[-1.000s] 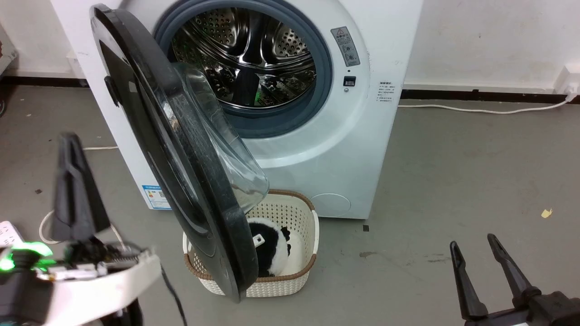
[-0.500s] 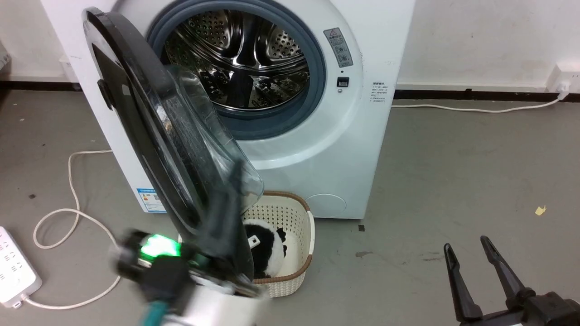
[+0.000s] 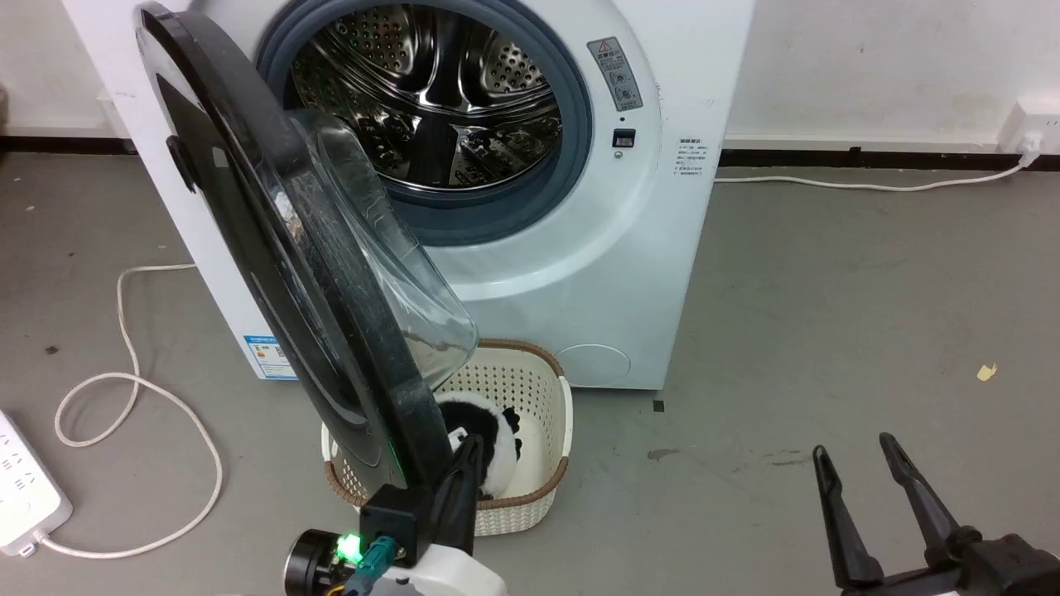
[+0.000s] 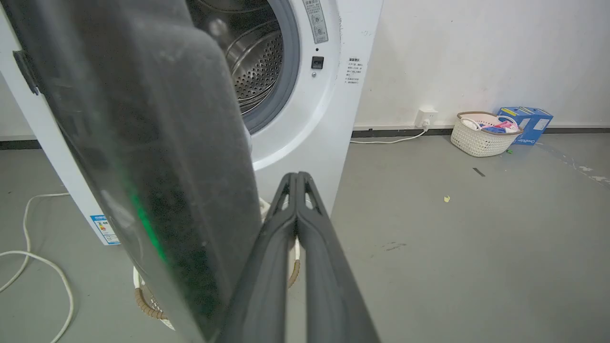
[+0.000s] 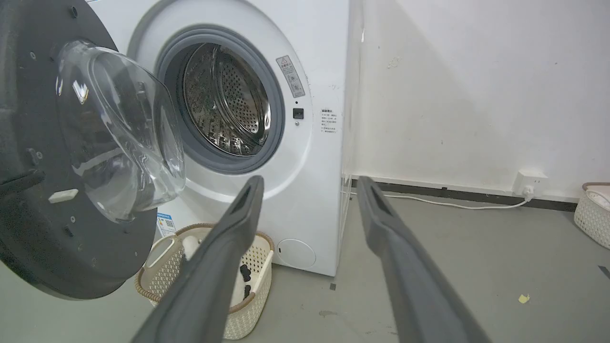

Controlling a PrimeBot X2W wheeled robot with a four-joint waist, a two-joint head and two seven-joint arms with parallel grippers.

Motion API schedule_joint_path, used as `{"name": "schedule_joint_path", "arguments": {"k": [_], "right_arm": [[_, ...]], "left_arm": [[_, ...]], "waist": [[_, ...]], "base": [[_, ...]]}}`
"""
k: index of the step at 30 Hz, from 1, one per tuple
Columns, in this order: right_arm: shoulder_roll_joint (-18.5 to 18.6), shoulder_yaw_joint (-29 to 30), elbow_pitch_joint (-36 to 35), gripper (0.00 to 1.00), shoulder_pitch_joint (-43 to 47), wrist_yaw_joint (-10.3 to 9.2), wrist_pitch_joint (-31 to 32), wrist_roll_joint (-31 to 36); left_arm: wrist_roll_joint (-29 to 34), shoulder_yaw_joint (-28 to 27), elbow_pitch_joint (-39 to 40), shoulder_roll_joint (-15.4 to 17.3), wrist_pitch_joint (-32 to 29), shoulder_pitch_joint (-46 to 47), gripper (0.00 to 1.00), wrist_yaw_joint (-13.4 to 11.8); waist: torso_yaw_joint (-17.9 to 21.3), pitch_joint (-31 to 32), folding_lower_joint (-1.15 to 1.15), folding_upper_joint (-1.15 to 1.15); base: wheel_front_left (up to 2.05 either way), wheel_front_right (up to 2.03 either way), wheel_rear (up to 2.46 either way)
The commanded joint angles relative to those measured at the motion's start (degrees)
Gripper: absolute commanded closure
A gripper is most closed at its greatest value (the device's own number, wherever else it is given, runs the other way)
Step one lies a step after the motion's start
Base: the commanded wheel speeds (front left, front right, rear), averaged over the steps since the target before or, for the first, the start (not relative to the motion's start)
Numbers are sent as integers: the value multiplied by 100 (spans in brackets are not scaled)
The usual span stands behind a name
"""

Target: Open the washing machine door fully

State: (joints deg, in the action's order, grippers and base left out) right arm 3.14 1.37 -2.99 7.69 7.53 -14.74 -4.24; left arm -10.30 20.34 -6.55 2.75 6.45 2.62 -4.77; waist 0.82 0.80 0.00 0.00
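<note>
Since a second ago my left gripper [image 3: 470, 455] has swung from out left of the washing machine [image 3: 629, 248] to a spot in front of it, at the lower edge of the washing machine door [image 3: 248, 215]. Its fingers are pressed together with nothing between them. They lie just beside the door's edge on the drum side, and I can't tell whether they touch it. The door stands well off the machine's front, partly open. A cream basket [image 3: 565, 414] sits at the machine's base below the door. My right gripper [image 3: 853, 447] hangs off to the machine's right, fingers spread wide, empty.
</note>
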Motion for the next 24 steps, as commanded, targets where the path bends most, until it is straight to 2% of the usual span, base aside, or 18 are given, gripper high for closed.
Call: {"name": "schedule_joint_path", "arguments": {"k": [1, 7, 15, 24], "right_arm": [[-26, 8, 10, 0, -13, -4, -26, -57], [-26, 13, 40, 0, 37, -4, -26, -81], [-26, -17, 33, 0, 95, -4, -26, -120], [-26, -122, 52, 0, 126, -4, -26, -124]], "left_arm": [[-22, -47, -98, 13, 85, 101, 100, -43], [-98, -196, -324, 86, 270, 143, 100, -103], [-227, -378, -381, 225, 332, 106, 100, -160], [-462, -981, -224, 645, 287, 33, 100, -376]], "waist": [[-43, -7, 0, 0], [-336, 46, 0, 0], [-1098, 153, 0, 0], [-1865, 60, 0, 0]], "base": [[0, 0, 0], [0, 0, 0], [0, 0, 0], [0, 0, 0]]}}
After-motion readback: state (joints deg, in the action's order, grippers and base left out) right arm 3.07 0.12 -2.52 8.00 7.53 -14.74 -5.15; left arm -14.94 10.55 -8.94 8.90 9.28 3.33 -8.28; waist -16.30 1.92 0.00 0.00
